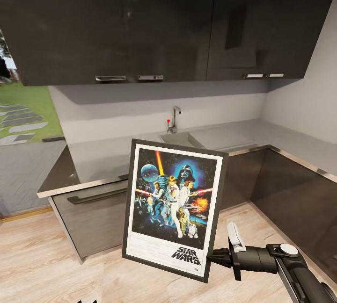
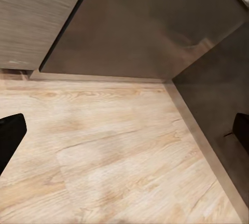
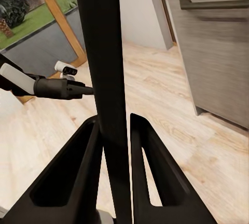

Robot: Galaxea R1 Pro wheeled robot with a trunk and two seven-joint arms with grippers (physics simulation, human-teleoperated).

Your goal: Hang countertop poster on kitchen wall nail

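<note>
The poster (image 1: 172, 209), a stiff, thin, seemingly light framed panel, is held upright clear of the kitchen countertop (image 1: 117, 155), pinched at its 4 o'clock frame edge by the right gripper (image 1: 211, 256), where twisting seems likely.

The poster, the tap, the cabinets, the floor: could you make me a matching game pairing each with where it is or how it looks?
Things:
1. poster
2. tap
3. upper cabinets
4. floor

Descriptions:
A. pale wood planks
B. glossy dark doors with metal handles
C. standing behind the sink on the kitchen countertop
D. clamped by its edge in the right tool, off the counter

Pairs: 1-D, 2-C, 3-B, 4-A
</note>
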